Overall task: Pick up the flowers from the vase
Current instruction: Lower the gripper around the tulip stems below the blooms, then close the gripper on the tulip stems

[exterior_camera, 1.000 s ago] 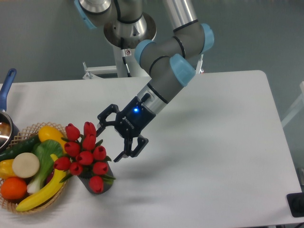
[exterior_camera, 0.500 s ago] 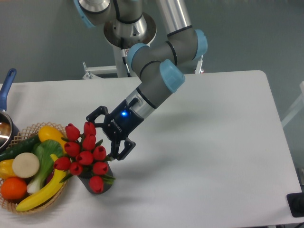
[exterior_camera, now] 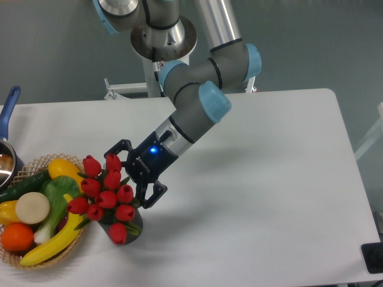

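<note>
Pincer [exterior_camera: 133,174], fingers spread apart, sits at the right edge of the red tulips [exterior_camera: 105,190], whose stems run down-right into the dark vase [exterior_camera: 129,226].

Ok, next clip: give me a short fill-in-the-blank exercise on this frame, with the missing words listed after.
1. The flowers are ____ in colour.
2. The flowers stand in the dark ____, on the table beside the wicker basket.
3. The gripper is ____, its fingers spread at the right side of the flowers.
4. The blue handle at the picture's left edge belongs to a ____.

Missing words: red; vase; open; pot
</note>
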